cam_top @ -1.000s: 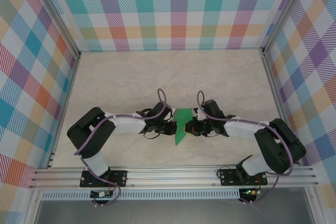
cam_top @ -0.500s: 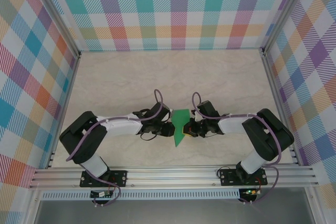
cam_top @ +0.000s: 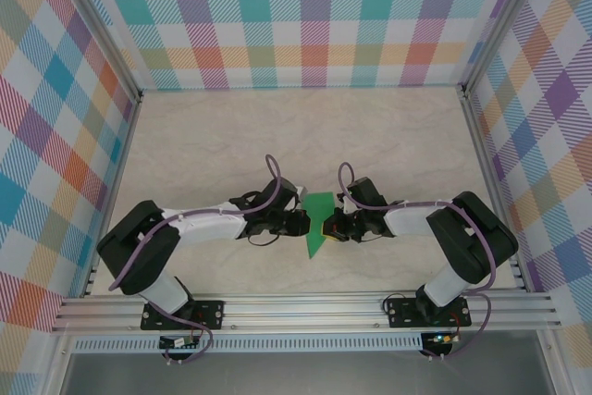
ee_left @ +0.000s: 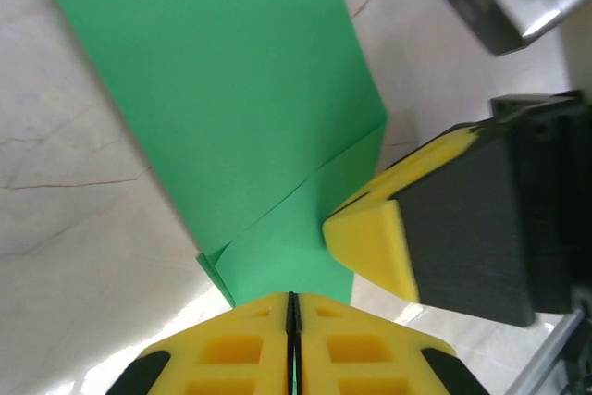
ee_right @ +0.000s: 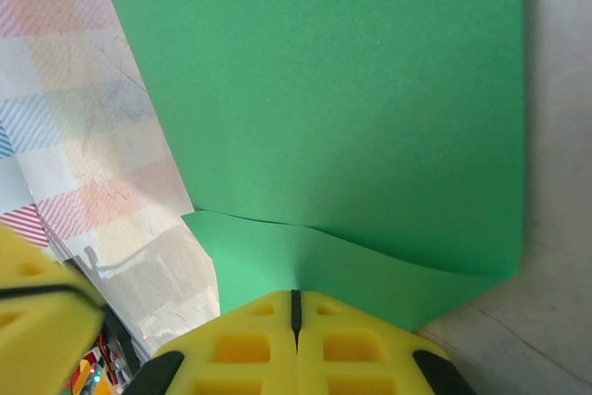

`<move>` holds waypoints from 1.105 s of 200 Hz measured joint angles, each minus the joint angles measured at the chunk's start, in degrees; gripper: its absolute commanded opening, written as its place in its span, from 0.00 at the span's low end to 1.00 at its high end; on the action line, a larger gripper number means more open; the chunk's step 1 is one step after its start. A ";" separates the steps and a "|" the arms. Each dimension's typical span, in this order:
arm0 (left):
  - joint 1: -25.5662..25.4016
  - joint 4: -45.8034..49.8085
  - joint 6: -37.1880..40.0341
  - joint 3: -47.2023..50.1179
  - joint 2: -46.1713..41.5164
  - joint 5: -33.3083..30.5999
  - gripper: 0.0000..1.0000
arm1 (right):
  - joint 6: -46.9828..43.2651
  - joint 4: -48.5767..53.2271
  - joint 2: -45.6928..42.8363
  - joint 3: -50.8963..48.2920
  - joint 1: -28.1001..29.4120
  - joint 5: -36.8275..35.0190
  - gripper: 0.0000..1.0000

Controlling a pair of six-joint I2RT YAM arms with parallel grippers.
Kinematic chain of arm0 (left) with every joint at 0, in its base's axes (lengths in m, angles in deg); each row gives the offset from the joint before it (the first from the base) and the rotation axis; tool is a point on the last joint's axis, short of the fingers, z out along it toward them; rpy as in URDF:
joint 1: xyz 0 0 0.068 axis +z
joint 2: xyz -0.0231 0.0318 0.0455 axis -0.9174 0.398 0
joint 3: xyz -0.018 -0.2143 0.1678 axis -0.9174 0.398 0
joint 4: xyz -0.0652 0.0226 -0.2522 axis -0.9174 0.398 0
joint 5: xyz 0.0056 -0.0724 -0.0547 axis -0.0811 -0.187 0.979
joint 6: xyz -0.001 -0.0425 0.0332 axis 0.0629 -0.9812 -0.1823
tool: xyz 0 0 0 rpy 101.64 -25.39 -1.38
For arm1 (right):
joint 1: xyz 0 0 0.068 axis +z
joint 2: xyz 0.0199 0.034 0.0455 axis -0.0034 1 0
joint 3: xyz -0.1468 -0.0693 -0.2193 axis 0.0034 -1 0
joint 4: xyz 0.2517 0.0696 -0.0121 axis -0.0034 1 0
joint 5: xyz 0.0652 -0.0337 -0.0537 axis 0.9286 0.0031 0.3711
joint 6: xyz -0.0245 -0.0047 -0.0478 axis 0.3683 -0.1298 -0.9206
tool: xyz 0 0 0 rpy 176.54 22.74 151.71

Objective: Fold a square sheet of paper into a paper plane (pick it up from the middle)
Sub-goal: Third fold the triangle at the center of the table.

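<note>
The square sheet of paper (cam_top: 318, 225) is green and folded into a narrow shape with a point toward the near edge. It sits between my two grippers at the middle of the table. My left gripper (cam_top: 302, 222) is at its left edge. In the left wrist view the yellow jaws (ee_left: 291, 299) are nearly shut above the edge of the paper (ee_left: 231, 99), where a folded flap overlaps. My right gripper (cam_top: 334, 226) is at the right edge. Its jaws (ee_right: 296, 297) are shut on the paper (ee_right: 324, 90), whose lower layer bows up slightly.
The marble-look tabletop (cam_top: 231, 136) stretches behind the grippers to checked walls. An aluminium rail (cam_top: 305, 307) runs along the near edge by the arm bases. The right gripper's yellow finger (ee_left: 375, 242) sits close beside the left one.
The right arm has lowered, the left arm has risen, and both have shifted their elbows, the left one outward to the left. The paper has stayed between the two grippers, almost in place.
</note>
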State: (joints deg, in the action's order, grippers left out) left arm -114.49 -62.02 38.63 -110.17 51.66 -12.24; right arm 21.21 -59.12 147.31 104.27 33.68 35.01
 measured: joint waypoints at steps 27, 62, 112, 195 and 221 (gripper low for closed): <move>0.02 -1.68 -0.02 -0.04 3.76 1.22 0.08 | 0.00 -0.02 0.00 0.00 0.00 -0.02 0.03; 0.07 -1.95 0.02 -0.44 5.99 1.16 0.06 | -0.02 -0.02 -0.02 0.00 0.00 -0.02 0.03; 0.07 -3.06 0.20 -1.38 7.41 1.01 0.02 | -0.04 1.33 -2.01 0.00 0.20 -0.46 0.05; 0.07 -4.46 0.17 -0.74 7.39 0.98 0.01 | 1.60 0.48 -8.98 -3.10 7.91 -2.38 0.04; 0.07 -4.46 0.17 -0.74 7.39 0.98 0.00 | 2.34 -0.31 -8.98 -4.28 9.66 -2.82 0.04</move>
State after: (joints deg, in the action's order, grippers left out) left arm -114.43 -66.48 38.80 -110.92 59.05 -11.25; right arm 23.55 -59.43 138.33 99.99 43.34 32.19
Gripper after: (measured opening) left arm 0.048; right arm 0.045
